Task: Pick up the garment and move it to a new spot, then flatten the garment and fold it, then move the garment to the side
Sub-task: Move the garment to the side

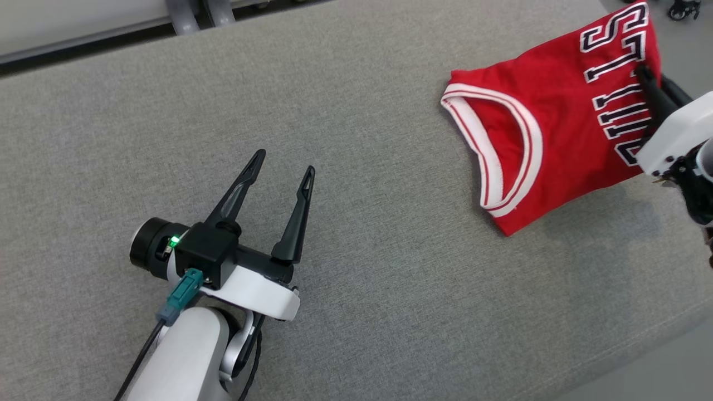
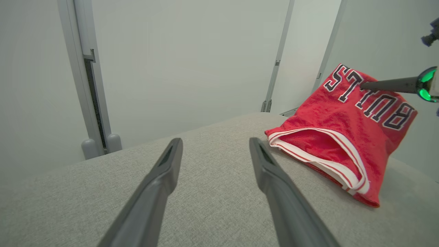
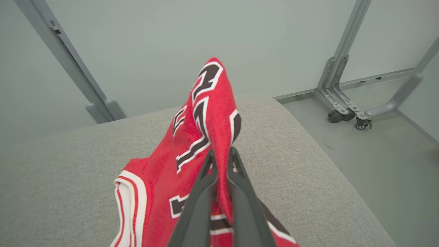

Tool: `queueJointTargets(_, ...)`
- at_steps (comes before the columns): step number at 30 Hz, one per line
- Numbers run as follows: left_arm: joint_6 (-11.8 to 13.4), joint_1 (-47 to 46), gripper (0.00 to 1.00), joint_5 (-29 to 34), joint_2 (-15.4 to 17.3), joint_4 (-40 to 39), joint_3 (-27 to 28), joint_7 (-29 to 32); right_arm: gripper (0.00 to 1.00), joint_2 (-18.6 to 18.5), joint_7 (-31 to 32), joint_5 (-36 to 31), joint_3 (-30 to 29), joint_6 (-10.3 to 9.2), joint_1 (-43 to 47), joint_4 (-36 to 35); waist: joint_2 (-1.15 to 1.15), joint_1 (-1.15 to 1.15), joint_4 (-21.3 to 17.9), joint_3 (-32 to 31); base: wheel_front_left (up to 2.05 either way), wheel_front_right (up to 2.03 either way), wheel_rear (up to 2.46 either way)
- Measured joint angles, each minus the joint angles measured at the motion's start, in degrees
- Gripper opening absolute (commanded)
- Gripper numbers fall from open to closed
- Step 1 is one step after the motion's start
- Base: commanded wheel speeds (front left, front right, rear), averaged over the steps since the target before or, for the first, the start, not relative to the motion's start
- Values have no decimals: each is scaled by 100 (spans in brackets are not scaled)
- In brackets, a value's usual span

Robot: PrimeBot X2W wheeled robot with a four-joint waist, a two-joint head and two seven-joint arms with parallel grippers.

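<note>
So the red jersey [image 1: 562, 111] sits at the right end of the grey worktop [image 1: 334, 111], close to that end's edge. Part of it is lifted and the neckline side rests on the worktop. The right hand [image 3: 222, 154] has its fingers pressed nearly together, pinching a fold of the cloth right at the lettering. The left hand [image 1: 284, 161] is spread wide with nothing in it. It hovers over the worktop's near-left part, well apart from the jersey.

What could go wrong, judging from this:
- The pinch is on a thin ridge of cloth, so the cloth could slide out if the arm moves fast.
- The lower part lies on the worktop, so dragging it sideways could rub on that fuzzy fabric surface and pull the layers apart. It looks folded already, so that would undo the work.
- It's right by the worktop's right edge. If it's let go a bit too far out, the overhang could tip the whole thing to the floor.
- The left hand is too far along the worktop to catch or steady anything.

Count: one jersey, two hands, one worktop.
</note>
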Motion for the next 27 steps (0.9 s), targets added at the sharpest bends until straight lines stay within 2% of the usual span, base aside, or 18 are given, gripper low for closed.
queueJointTargets(6,-23,-205,100,69,27,-49,-94,80,0,-197,-342,-259,168,1,-576,1021,0,0,112,402,0,0,0)
queueJointTargets(7,-23,-222,100,69,30,-53,-102,91,4,-192,-422,-311,197,2,-647,1172,0,0,141,433,0,0,0)
queueJointTargets(8,-23,-228,100,70,34,-54,-109,94,34,-180,-512,-354,218,4,-720,1315,0,0,168,456,0,0,0)
queueJointTargets(10,-22,-233,100,70,41,-52,-121,97,37,-138,-586,-398,264,4,-851,1584,0,0,205,482,0,0,0)
queueJointTargets(11,-22,-238,100,69,41,-48,-125,97,44,-104,-613,-409,278,4,-899,1715,0,0,217,486,0,0,0)
queueJointTargets(12,-22,-247,100,69,41,-42,-131,97,96,-77,-683,-445,286,4,-944,1871,0,0,227,485,0,0,0)
queueJointTargets(13,-20,-258,100,68,38,-36,-141,97,100,-64,-801,-511,275,4,-997,2053,0,0,238,478,0,0,0)
queueJointTargets(17,-11,-264,100,27,21,20,-142,41,100,5,-1206,-709,229,4,-1193,2552,0,0,288,380,0,0,0)
queueJointTargets(21,26,-189,100,-86,-7,110,-110,-66,100,112,-1368,-804,289,4,-1193,2649,0,0,348,163,0,0,0)
queueJointTargets(23,38,-96,100,-145,-22,145,-60,-130,100,151,-1422,-828,336,4,-1123,2562,0,0,382,8,0,0,0)
queueJointTargets(27,158,196,100,-300,-10,169,145,-250,100,133,-1479,-876,285,4,-805,1953,0,0,511,-451,0,0,0)
